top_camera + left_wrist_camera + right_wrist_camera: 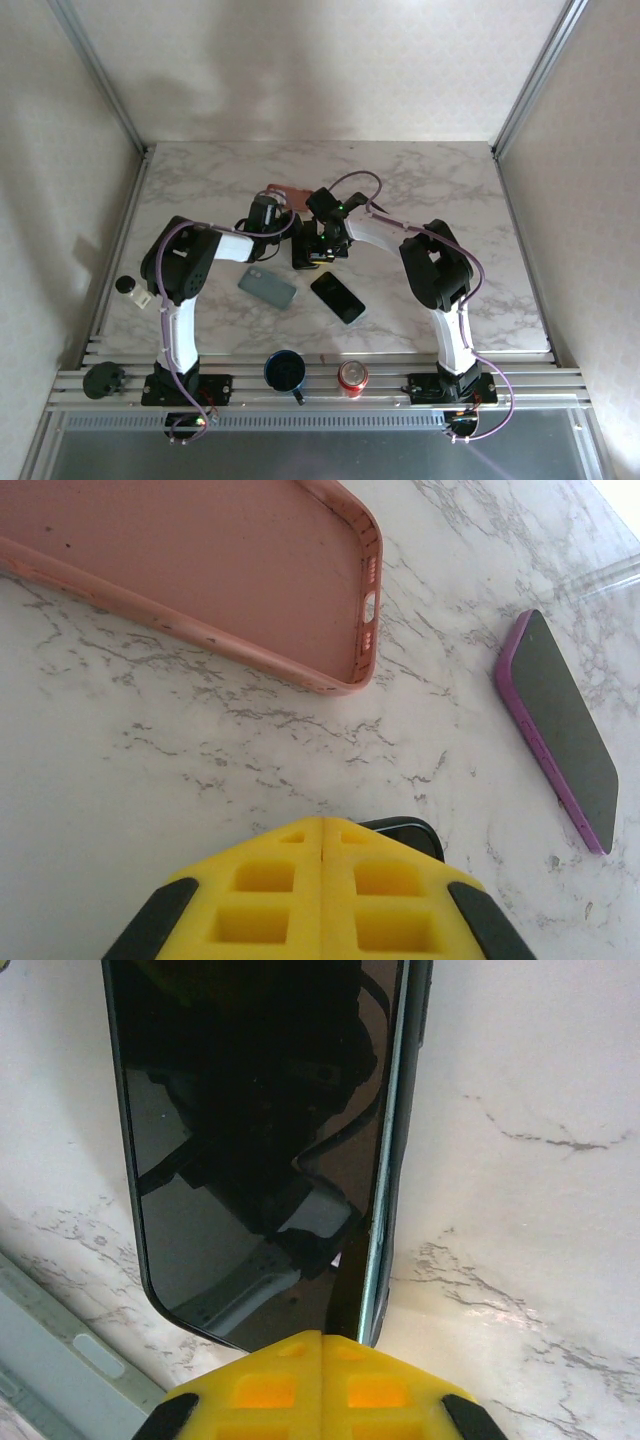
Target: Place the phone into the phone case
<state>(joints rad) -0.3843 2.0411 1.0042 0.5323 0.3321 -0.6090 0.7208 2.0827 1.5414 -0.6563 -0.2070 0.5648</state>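
1. The left gripper (pixel 322 842) has its yellow fingers pressed flat together with nothing between them. A dark rounded corner peeks out just under the right-hand tip, and I cannot tell what it belongs to.
2. Ahead of those fingers and to their left lies the pink phone case (pixel 200 560), hollow side up on the marble table (pixel 150 780), with its cut-out end the nearer one. It is open and empty, but the phone already lies in a dark case, not this one.
3. The right gripper (pixel 322 1348) is likewise closed on itself and grips nothing.
4. The phone (pixel 260 1130) sits screen up directly beyond those tips, its near end touching or almost touching them. Closed fingers probably serve here as a blunt pusher rather than a pinch.
5. A purple-edged phone (pixel 565 730) lies off to the right of the left fingers, well apart from the case.
6. Judgement: the phone is not yet fully in the case. The next move calls for pressing its raised edge down into the dark case while the left fingers brace the case.
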